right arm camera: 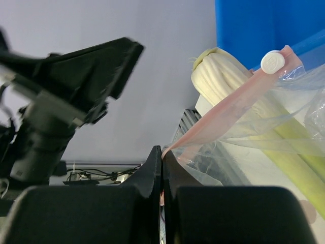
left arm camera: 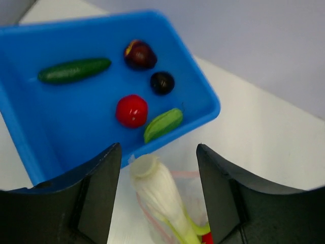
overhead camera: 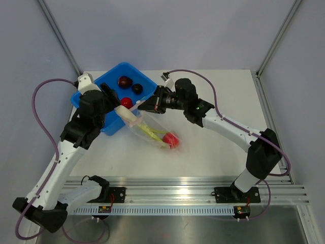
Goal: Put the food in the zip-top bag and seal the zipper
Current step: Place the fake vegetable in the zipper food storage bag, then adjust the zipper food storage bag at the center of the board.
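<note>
Just in front of the blue bin point(overhead camera: 112, 76) hangs the zip-top bag point(overhead camera: 152, 133). It holds a red fruit point(overhead camera: 171, 139) and a pale stalk point(left arm camera: 157, 195) poking out binward. The right pincer point(right arm camera: 161, 152) is clamped on the zipper point(right arm camera: 228, 104). The left pincer point(left arm camera: 157, 150) stands open astride the stalk. Inside the bin are a cucumber point(left arm camera: 74, 70), a red ball point(left arm camera: 131, 111), a green pod point(left arm camera: 162, 124) and two maroon fruits point(left arm camera: 140, 54).

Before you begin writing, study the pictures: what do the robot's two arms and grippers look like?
The left arm and right arm have white segments and bulky black joints; a purple cable loops from each. The left gripper and right gripper carry two wedge-shaped black fingers each.
</note>
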You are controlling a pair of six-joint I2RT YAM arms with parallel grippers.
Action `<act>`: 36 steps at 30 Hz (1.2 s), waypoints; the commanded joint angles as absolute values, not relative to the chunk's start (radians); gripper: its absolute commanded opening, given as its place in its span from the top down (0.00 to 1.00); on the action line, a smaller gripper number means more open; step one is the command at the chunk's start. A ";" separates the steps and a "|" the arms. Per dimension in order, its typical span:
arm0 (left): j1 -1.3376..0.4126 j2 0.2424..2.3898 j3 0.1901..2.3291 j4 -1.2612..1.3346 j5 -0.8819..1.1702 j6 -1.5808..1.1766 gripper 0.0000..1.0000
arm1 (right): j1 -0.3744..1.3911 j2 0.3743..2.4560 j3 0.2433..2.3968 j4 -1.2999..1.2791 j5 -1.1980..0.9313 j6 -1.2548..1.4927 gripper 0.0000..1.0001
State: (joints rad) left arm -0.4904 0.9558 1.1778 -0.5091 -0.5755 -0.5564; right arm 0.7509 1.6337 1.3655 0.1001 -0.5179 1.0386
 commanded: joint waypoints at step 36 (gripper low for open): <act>-0.227 1.052 1.029 -0.735 0.250 -0.724 0.60 | 0.761 1.568 1.365 0.117 -0.508 0.999 1.00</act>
